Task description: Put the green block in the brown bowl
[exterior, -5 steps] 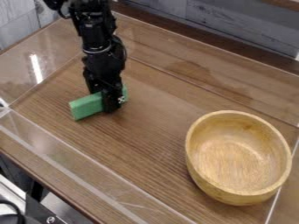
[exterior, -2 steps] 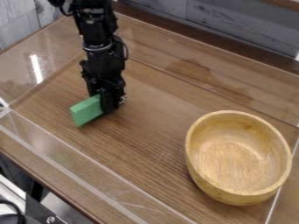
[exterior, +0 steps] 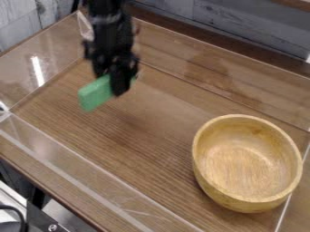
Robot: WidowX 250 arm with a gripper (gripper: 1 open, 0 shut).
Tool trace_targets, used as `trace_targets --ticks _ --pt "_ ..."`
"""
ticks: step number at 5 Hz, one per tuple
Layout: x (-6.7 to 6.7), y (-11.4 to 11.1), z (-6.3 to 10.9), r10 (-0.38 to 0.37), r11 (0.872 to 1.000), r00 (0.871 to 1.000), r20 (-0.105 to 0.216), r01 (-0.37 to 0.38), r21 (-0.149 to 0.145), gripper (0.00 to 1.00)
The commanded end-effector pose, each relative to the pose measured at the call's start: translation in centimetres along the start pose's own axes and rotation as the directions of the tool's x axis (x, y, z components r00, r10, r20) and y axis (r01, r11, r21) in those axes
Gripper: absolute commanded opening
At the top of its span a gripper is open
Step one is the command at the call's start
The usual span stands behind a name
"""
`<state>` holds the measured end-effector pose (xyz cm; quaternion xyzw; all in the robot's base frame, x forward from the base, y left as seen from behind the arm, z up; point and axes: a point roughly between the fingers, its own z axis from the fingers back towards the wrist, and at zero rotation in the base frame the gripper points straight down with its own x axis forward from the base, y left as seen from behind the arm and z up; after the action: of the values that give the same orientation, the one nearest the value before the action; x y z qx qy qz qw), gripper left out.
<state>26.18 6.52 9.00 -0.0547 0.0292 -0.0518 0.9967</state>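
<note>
The green block (exterior: 97, 92) hangs above the wooden table, tilted, with my black gripper (exterior: 120, 86) shut on its right end. The arm comes down from the top left and the gripper points straight down. The brown bowl (exterior: 248, 161) sits empty at the lower right of the table, well apart from the block and the gripper.
A clear plastic wall (exterior: 72, 186) runs along the table's near and left edges. The wood-grain tabletop (exterior: 158, 136) lies bare between the block and the bowl. A grey panelled wall (exterior: 242, 27) stands behind.
The gripper has closed on the green block and lifted it off the table. The arm has risen and shifted slightly; the bowl has not moved.
</note>
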Motion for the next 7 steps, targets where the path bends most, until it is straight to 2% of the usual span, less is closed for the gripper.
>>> trace_targets --ticks 1,2,4,5,7 --pt "0.8 -4.1 4.9 0.006 1.000 0.997 0.074 -0.007 0.017 0.00" --pt "0.8 -9.2 5.3 -0.033 0.999 0.996 0.084 0.033 0.009 0.00" --pt "-0.3 -19.2 3.7 -0.113 0.994 0.989 0.100 0.113 0.002 0.00" --pt "-1.0 -22.1 2.0 -0.126 0.992 0.986 0.113 0.126 0.010 0.00" --pt "-1.1 -22.4 0.2 -0.113 0.994 0.985 0.133 0.113 0.007 0.00"
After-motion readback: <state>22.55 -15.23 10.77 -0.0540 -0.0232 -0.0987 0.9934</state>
